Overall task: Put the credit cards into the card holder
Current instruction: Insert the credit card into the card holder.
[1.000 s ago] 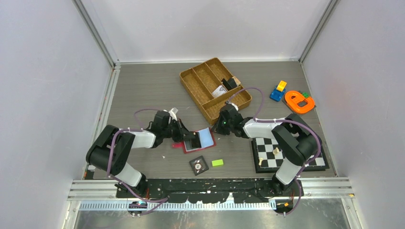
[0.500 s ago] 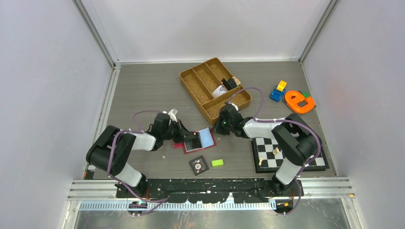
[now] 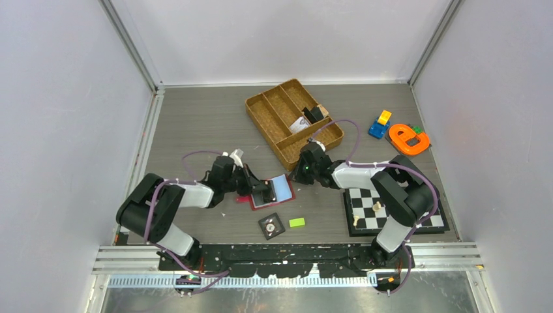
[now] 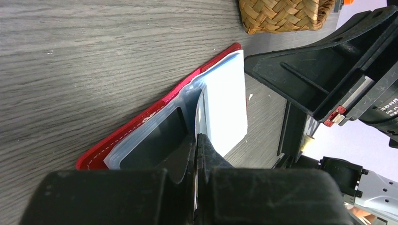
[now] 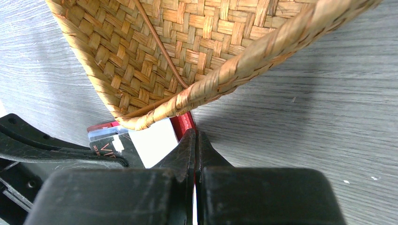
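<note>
Left hand: closed. The tips pinch a thin pale credit card, seen edge-on, with its far end down among the inner pockets of the red leather-like folding card holder.

The holder lies open and flat on the grey wood-grain surface, in front of the arms and between the two hands. A dark card sits in the clear pocket to one side of the pinched card. A light blue-white leaf lies on the other side; I cannot tell whether it is a card or a sleeve.

Right hand: closed, tips meeting on the holder's red edge at the side facing the woven brown divided tray. The tray's corner stands just beside these tips.

Top view: the two hands face each other across the holder, close together.

- Nearer the arm bases lie a black square tile with a round dial and a small bright green block, side by side and apart from the holder.
- A black-and-white chessboard lies under the right arm.
- An orange ring-shaped toy and a blue-and-yellow toy block lie well off at the far right.
</note>
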